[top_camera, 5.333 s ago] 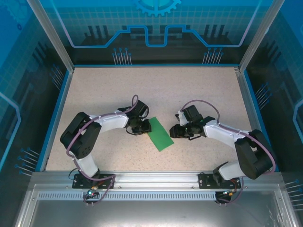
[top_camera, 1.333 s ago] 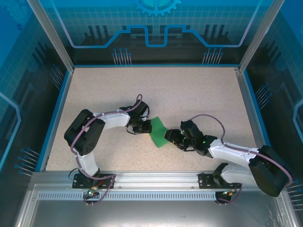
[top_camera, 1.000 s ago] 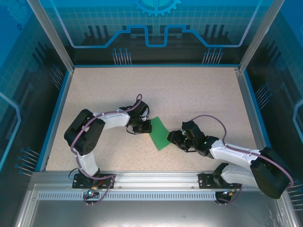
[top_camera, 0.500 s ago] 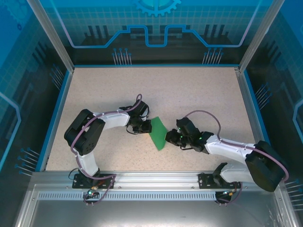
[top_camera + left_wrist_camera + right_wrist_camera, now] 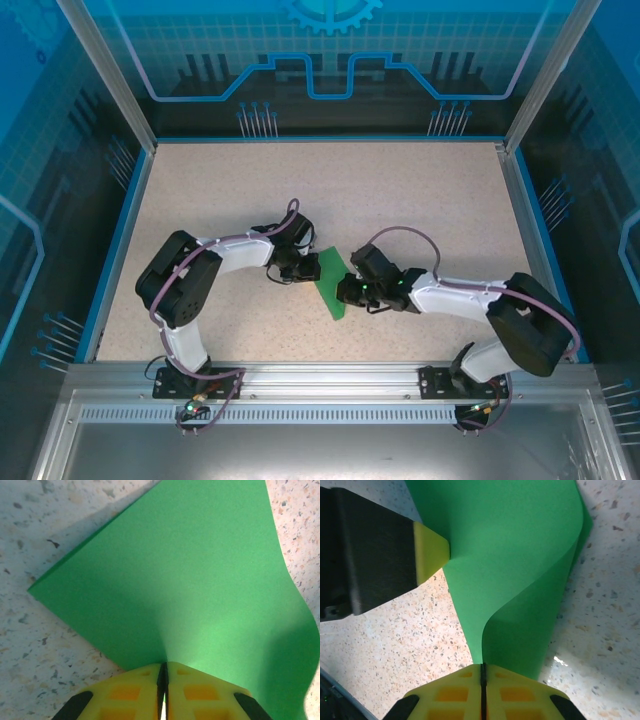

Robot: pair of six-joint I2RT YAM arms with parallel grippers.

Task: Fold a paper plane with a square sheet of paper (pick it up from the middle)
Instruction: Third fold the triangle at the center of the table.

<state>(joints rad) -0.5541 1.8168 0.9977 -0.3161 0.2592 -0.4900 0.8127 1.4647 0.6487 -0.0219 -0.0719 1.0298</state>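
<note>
The square sheet of paper [image 5: 332, 284] lies near the middle of the table [image 5: 400, 200], bowed up between my hands. My left hand [image 5: 163, 669] grips one edge, clenched; my right hand [image 5: 482, 669] pinches the opposite, curled-over edge.

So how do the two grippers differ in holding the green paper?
The left gripper pinches the paper where it spreads nearly flat; the right gripper pinches it where it curls into a bend. The left gripper grips its left side, the right gripper its right side. Both are shut on it.
</note>
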